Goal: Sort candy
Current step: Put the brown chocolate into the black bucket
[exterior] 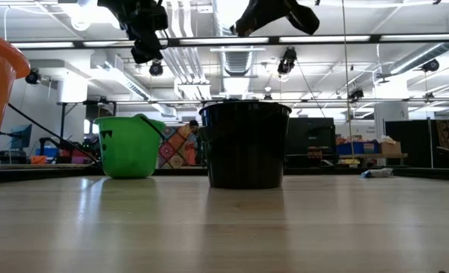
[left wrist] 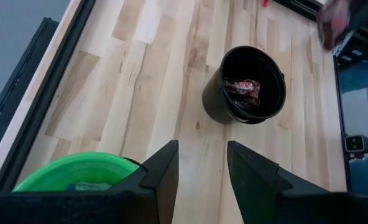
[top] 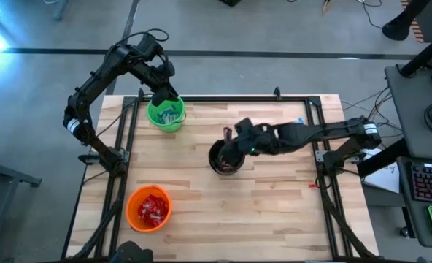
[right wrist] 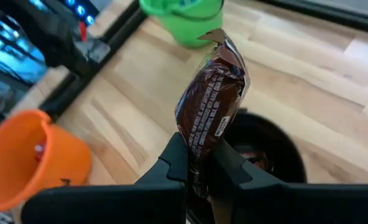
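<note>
My right gripper (right wrist: 199, 165) is shut on a dark brown candy bar (right wrist: 212, 106) and hangs over the black cup (top: 223, 159) at mid-table. Another brown candy (left wrist: 245, 90) lies on that cup's bottom. My left gripper (left wrist: 202, 174) is open and empty above the green cup (top: 165, 115) at the far left. That cup holds blue-and-white candy (top: 168, 115). The orange cup (top: 149, 208) at the near left holds red candy (top: 152, 210). In the low view, both grippers show at the top, the left (exterior: 145, 30) and the right (exterior: 274, 15). My right gripper pinches one end of the brown candy bar (right wrist: 199, 146) between its two fingers. The fingers slant down from the table's right. The bar sticks out past the fingertips in line with them, lifted clear above the black cup (right wrist: 265, 149).
A dark frame (top: 128, 139) runs round the wooden table top. A small blue candy (top: 300, 121) lies at the far right, and a small red thing (top: 312, 184) sits by the right rail. Bare wood lies between the three cups.
</note>
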